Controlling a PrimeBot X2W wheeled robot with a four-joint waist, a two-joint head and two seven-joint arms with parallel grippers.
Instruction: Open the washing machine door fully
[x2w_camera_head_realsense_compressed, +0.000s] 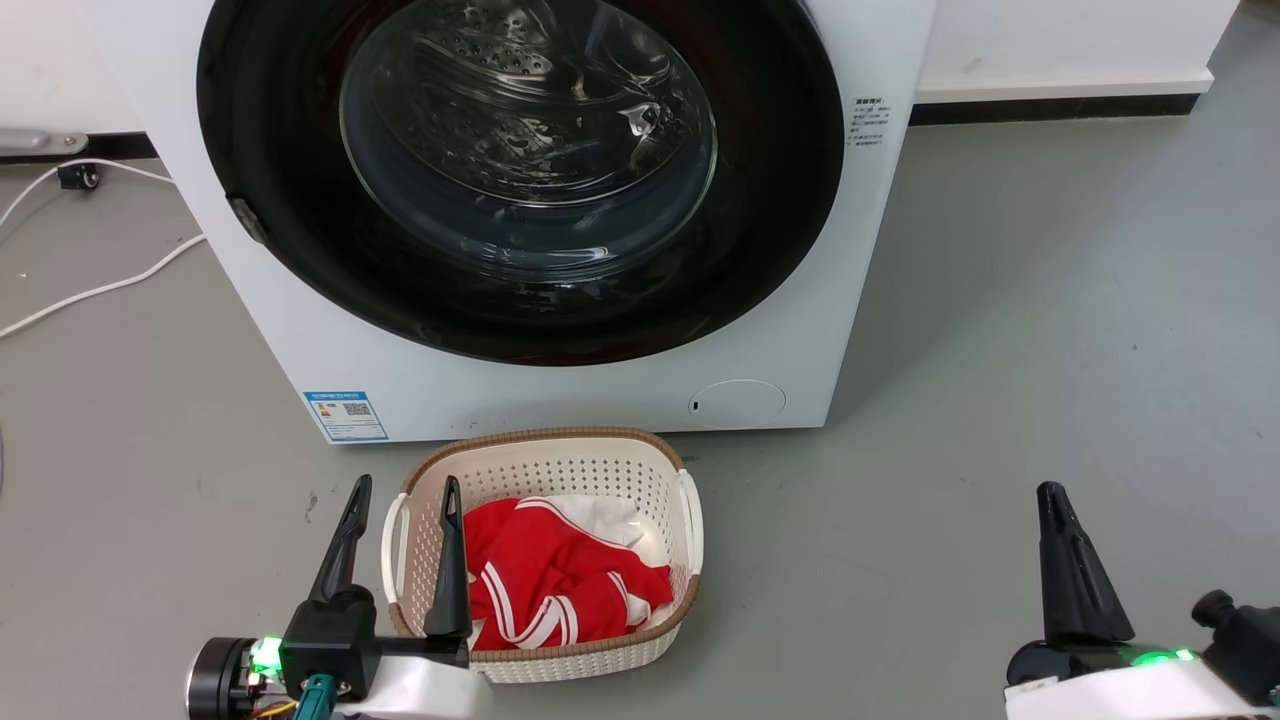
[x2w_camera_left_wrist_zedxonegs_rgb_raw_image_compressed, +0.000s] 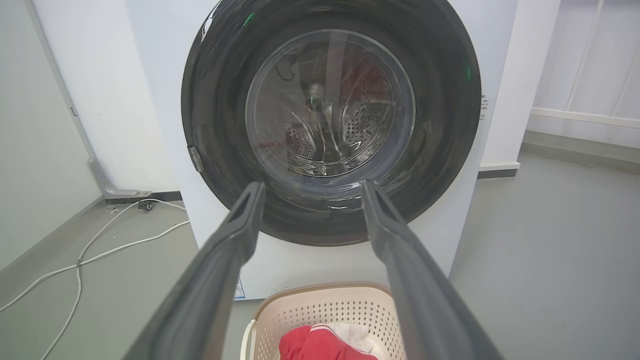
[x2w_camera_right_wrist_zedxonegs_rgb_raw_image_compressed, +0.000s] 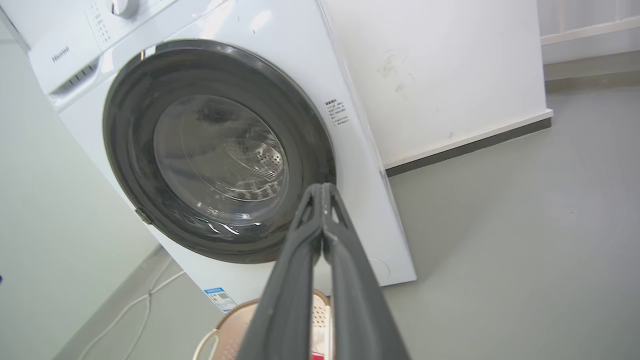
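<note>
The washing machine door (x2w_camera_head_realsense_compressed: 780, 180) is a big round glossy black ring with a bulging clear glass window, lying flush against the white machine (x2w_camera_head_realsense_compressed: 560, 400). It also shows as the door (x2w_camera_left_wrist_zedxonegs_rgb_raw_image_compressed: 450, 130) in the left wrist view and the door (x2w_camera_right_wrist_zedxonegs_rgb_raw_image_compressed: 130, 150) in the right wrist view. A small latch tab (x2w_camera_head_realsense_compressed: 247, 219) sits on its left rim. My left gripper (x2w_camera_head_realsense_compressed: 405, 487) hangs open at the lower left, over the basket's left side, well short of the door. My right gripper (x2w_camera_head_realsense_compressed: 1052, 490) is at the lower right, fingers pressed together, holding nothing.
A cream perforated laundry basket (x2w_camera_head_realsense_compressed: 660, 470) with red and white clothes (x2w_camera_head_realsense_compressed: 560, 580) stands on the grey floor right before the machine. White cables (x2w_camera_head_realsense_compressed: 100, 290) trail on the floor at the left. A white wall with a dark skirting (x2w_camera_head_realsense_compressed: 1060, 105) runs behind at the right.
</note>
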